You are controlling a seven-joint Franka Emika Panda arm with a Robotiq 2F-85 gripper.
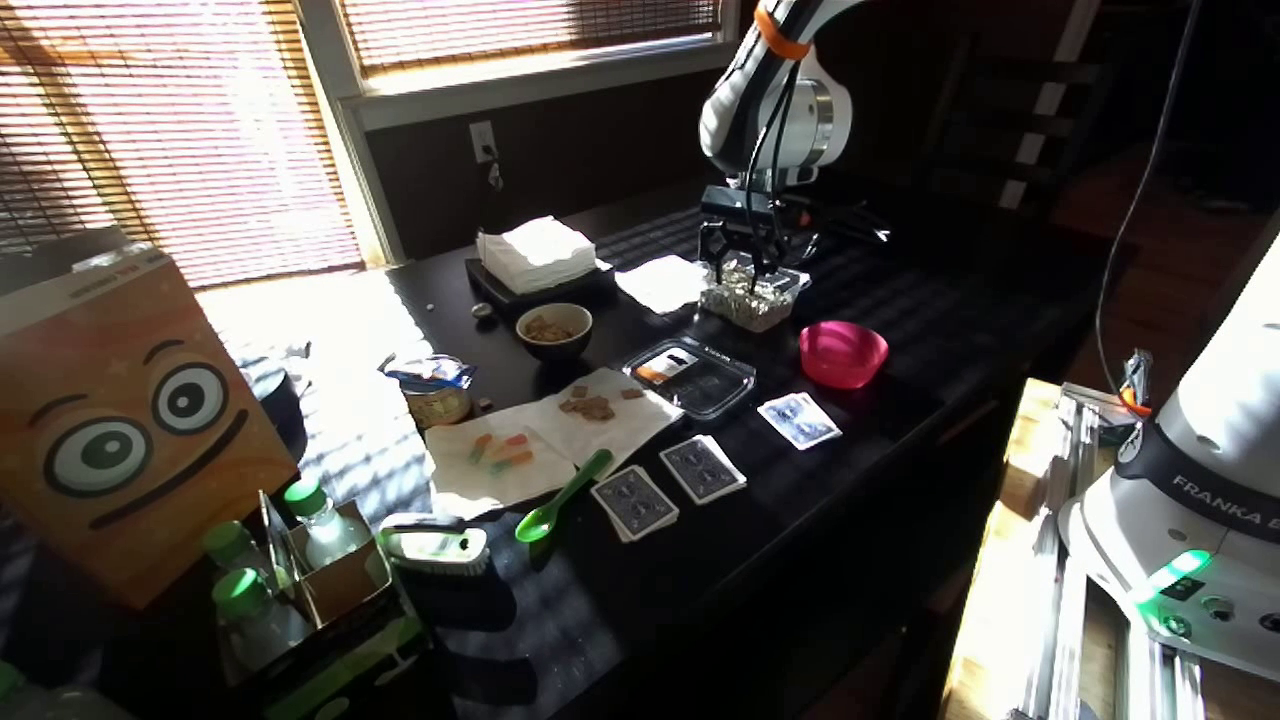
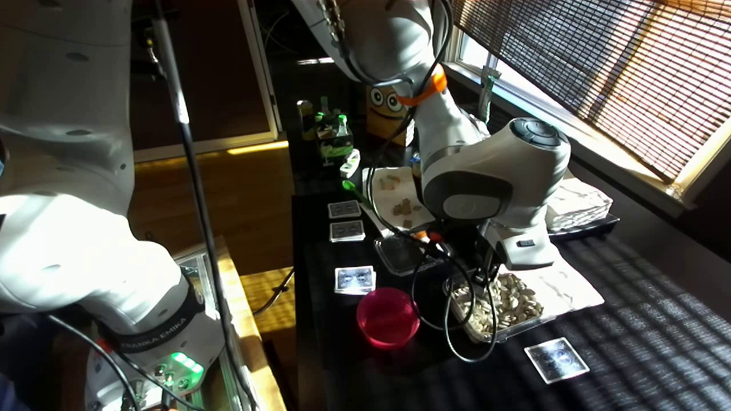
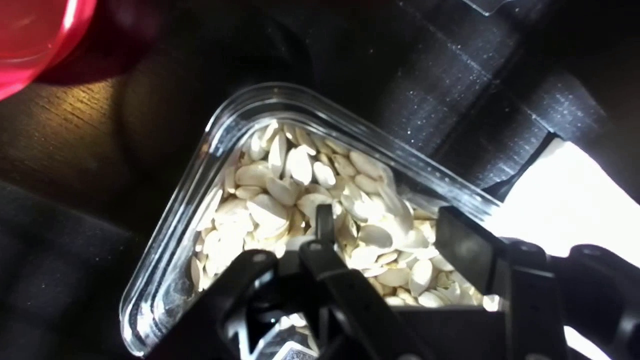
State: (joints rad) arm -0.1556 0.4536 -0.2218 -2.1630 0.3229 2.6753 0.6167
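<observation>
In the wrist view, the upper-left corner truncates the pink bowl (image 3: 50,52). The pincer (image 3: 392,232) partly occludes the clear container (image 3: 175,220).

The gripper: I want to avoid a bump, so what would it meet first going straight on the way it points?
The gripper would likely meet the pale seeds in the clear tub first; whether its parted fingers touch them is unclear.

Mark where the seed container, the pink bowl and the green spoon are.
Seed container (image 3: 360,131): in the wrist view, on its rim.
Pink bowl (image 1: 842,368): in an exterior view, on its outer wall.
Green spoon (image 1: 575,488): in an exterior view, on its handle.
</observation>
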